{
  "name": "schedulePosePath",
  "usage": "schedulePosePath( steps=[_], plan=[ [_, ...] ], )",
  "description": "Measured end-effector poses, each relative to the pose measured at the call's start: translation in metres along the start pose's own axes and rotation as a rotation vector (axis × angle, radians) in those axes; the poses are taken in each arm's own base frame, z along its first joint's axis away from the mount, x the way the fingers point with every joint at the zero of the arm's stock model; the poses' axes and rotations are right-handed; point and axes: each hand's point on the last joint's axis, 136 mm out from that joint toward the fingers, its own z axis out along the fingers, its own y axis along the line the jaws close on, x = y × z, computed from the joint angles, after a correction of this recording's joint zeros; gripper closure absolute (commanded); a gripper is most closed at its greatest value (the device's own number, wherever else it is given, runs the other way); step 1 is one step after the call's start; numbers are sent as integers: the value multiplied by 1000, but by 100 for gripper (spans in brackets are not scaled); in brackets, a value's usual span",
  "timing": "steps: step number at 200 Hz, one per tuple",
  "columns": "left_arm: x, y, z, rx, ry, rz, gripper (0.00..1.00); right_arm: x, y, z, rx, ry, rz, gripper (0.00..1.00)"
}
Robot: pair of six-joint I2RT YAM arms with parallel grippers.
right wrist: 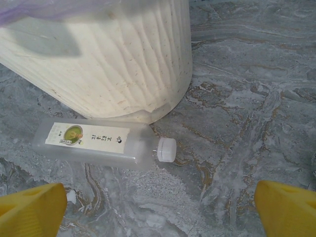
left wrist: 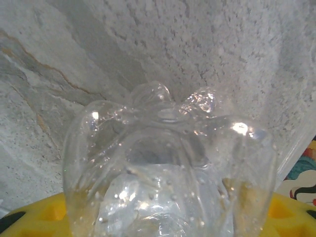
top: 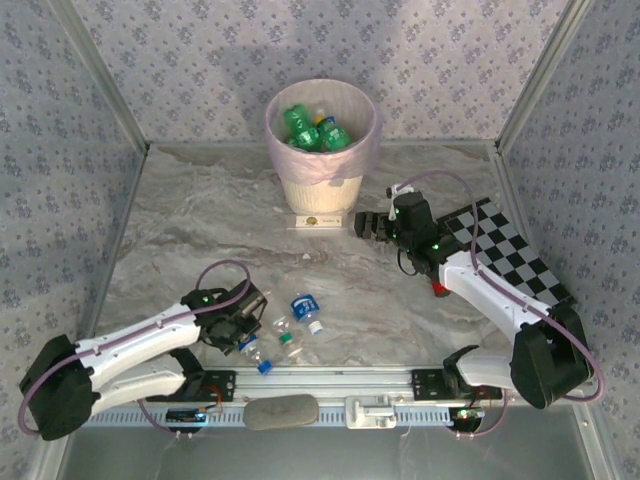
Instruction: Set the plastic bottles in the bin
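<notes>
A clear plastic bottle (left wrist: 168, 148) sits base-outward between the yellow fingers (left wrist: 44, 215) of my left gripper (left wrist: 168, 219), which press on both its sides near the table's front left (top: 243, 328). Two more small bottles lie just right of it: a clear one with a green cap (top: 288, 338) and a blue-labelled one (top: 306, 308). The cream bin (top: 320, 180) with a pink liner stands at the back, green bottles (top: 305, 128) inside. A frosted bottle with a white cap (right wrist: 94, 140) lies against the bin's foot (right wrist: 113, 69). My right gripper (right wrist: 158, 212) hovers open in front of that bottle (top: 313, 221).
A black-and-white checkered board (top: 510, 250) lies at the right, with a small red thing (top: 438, 290) at its near edge. Patterned walls close in the table on three sides. A metal rail (top: 330, 380) runs along the front edge.
</notes>
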Motion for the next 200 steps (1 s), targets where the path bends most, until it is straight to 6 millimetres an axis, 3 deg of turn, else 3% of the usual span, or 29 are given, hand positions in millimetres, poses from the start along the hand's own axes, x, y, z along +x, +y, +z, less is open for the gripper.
schedulePosePath(
  steps=[40,68,95,149,174,200],
  plan=[
    [-18,2,-2,1,-42,-28,56,2,0,2,1,5,7,1],
    [-51,6,-10,-4,-98,-77,56,8,-2,10,10,26,8,1],
    [-88,-7,-30,38,-172,-82,55,16,-5,18,21,55,6,1],
    [-174,-65,-77,134,-435,7,55,21,-4,27,22,81,5,1],
    [-213,-94,-114,202,-612,32,55,17,-2,27,14,76,6,1],
    [-251,-128,-167,272,-782,65,55,16,-1,27,9,75,6,1]
  ],
)
